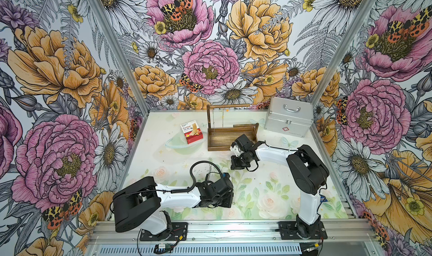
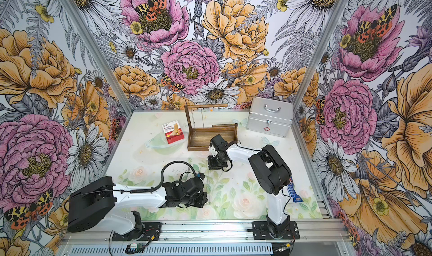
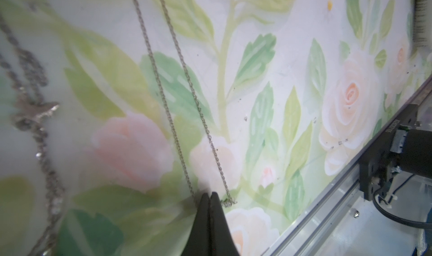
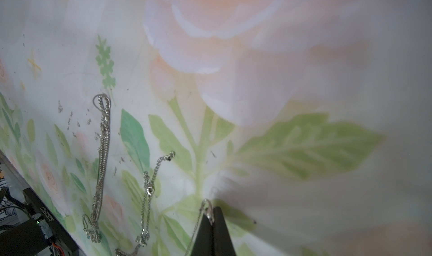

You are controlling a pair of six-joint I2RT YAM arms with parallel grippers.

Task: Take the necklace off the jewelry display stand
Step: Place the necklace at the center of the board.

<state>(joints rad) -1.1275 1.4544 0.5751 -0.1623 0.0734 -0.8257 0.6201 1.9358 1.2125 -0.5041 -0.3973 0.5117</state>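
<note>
Pressed together at the tips, the right pincer (image 4: 211, 216) is seen pinching the silver end ring of the necklace (image 4: 208, 208), and the chain is trailed away along one finger. In both top views this pincer is placed low over the counter (image 1: 163, 163), just in front of the jewelry display stand (image 1: 224, 141), on its side away from the back wall. Two thin chains (image 1: 223, 119) are seen hanging from the stand's top rod (image 1: 228, 106). Beside the held necklace, two loose chains (image 4: 102, 149) are laid out on the counter. Farther from the stand, the left pincer (image 3: 210, 197) is likewise shut, close to the counter. A double strand of chain (image 3: 205, 124) is stretched up to it. One strand is lost at the finger's edge, so whether it is gripped cannot be told. A silver case (image 1: 288, 119) is stood just beside the stand.
</note>
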